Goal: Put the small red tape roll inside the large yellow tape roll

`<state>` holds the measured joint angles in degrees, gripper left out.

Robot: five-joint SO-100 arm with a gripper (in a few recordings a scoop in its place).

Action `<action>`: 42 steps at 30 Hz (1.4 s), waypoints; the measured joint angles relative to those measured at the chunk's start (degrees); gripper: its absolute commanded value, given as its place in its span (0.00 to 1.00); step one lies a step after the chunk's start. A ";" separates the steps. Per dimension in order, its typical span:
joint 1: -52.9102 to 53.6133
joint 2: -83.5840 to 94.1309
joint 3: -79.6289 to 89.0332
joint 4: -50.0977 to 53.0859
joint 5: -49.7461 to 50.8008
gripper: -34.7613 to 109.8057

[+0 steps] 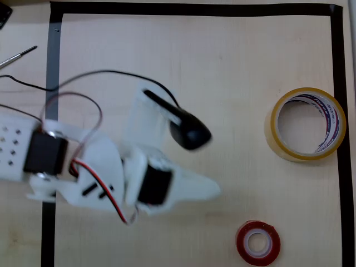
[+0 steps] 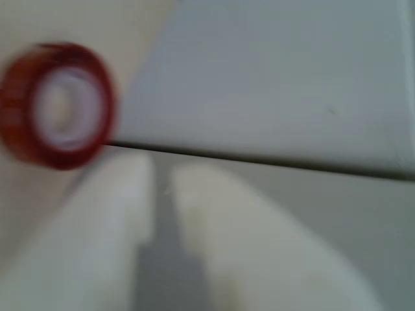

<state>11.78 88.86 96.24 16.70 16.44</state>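
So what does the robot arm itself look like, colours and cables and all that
The arm is white plastic with chunky, rounded shells and black motor blocks set into the joints. Red and black cables loop along it, and a black cable arcs over to a black rounded part. The gripper has pale white fingers, blurred in the wrist view.

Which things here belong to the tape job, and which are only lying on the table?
Job: small red tape roll, large yellow tape roll, gripper.
Lying about: screwdriver at top left, black tape border.
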 measured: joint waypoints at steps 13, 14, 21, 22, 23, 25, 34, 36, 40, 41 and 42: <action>3.87 -29.44 -23.91 0.44 0.62 0.24; 4.04 -30.23 -25.14 0.97 0.70 0.24; 5.36 -31.99 -30.06 2.72 0.79 0.24; 5.45 -32.61 -31.46 3.52 0.79 0.24; 5.54 -33.57 -32.87 4.04 0.79 0.24; 5.80 -35.77 -34.72 4.22 0.79 0.24; 6.94 -51.24 -54.23 17.23 1.49 0.26; 7.29 -57.48 -63.02 22.85 2.02 0.29; 7.47 -71.63 -85.87 32.96 2.81 0.30; 7.38 -73.83 -90.88 34.45 2.81 0.31; 7.38 -75.23 -94.22 35.42 2.81 0.31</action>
<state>19.16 13.62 2.02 52.12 19.25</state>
